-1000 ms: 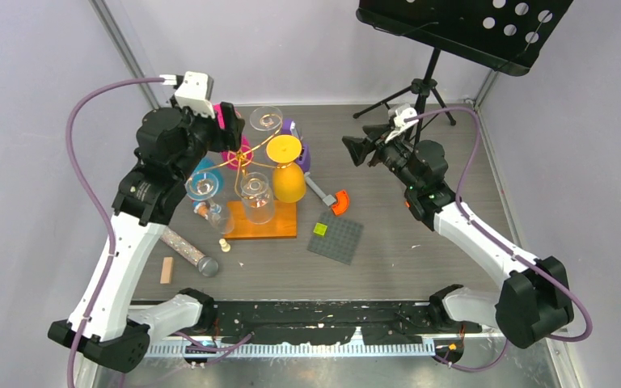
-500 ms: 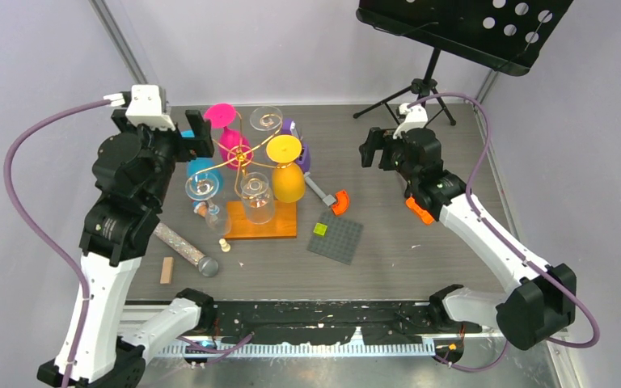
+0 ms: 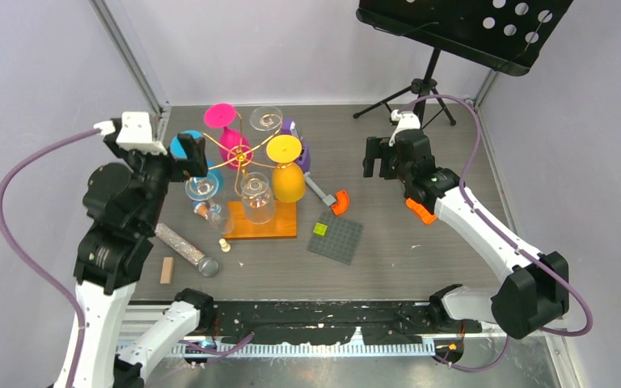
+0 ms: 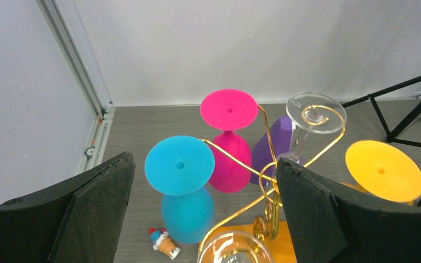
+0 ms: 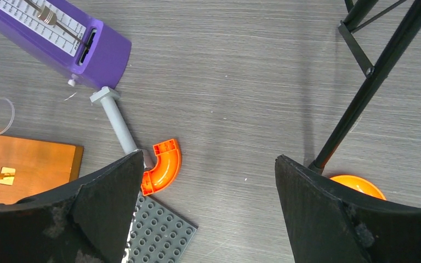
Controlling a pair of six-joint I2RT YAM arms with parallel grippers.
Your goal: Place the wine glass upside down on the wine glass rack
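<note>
Your left gripper (image 4: pixel 204 159) is wide open and holds nothing. Your right gripper (image 5: pixel 208 159) is wide open and empty too. The glasses hang upside down on the rack (image 3: pixel 279 226), with their feet up in the gold wire. The blue glass (image 4: pixel 179 164) and the pink glass (image 4: pixel 228 109) hang nearest your left gripper. I think one of these two is the glass you had to hang, but I cannot tell which. So the job looks done to me.

Now the danger is a bump. From the left wrist, the blue glass shows right between your two fingers, and it looks near. If you swing that arm sideways, a finger can hit the blue foot and push it out of the wire. Then the glass drops and may break. Pull straight back and up first.

The rack is thin wire, and it carries a lot: the yellow glass (image 4: pixel 383 170) and some clear glasses (image 4: pixel 315 112) too. I think it shakes easily. One knock on any arm can make the other glasses swing, bang together or slip off. A hard knock may tip the whole rack.

Watch the right side as well. The black stand leg (image 5: pixel 373 76) is just beside your right finger. If you turn that arm outward, it can catch the leg and pull the stand over.
</note>
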